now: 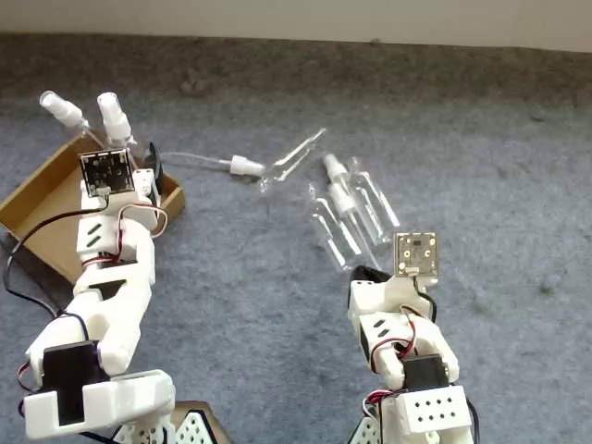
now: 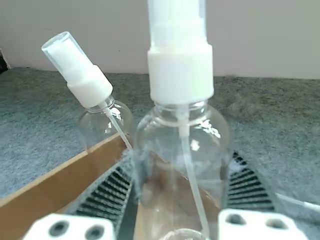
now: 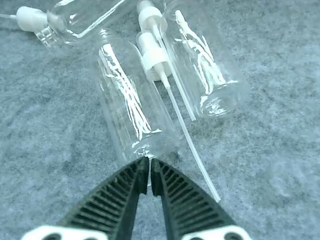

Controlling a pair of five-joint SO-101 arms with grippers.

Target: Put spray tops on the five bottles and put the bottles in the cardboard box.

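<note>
The left pincer (image 2: 180, 205) clasps a capped bottle (image 2: 180, 145) upright over the cardboard box (image 2: 45, 192). Just beyond it, a second capped bottle (image 2: 97, 112) leans in the box, out over its wall. The right pincer (image 3: 150, 167) is closed, its tips at the base of an uncapped bottle (image 3: 130, 105) lying on the tabletop (image 3: 270, 165). Past that bottle lie two spray tops (image 3: 150, 50), another bottle (image 3: 205, 65), and farthest off a third bottle (image 3: 85, 15).

held bottle (image 2: 180, 150): cap top and base cut off by frame edges.
box (image 1: 37, 199): middle hidden under left arm (image 1: 116, 277), high view.
far bottle (image 3: 82, 20): body cut off by frame edge.
</note>
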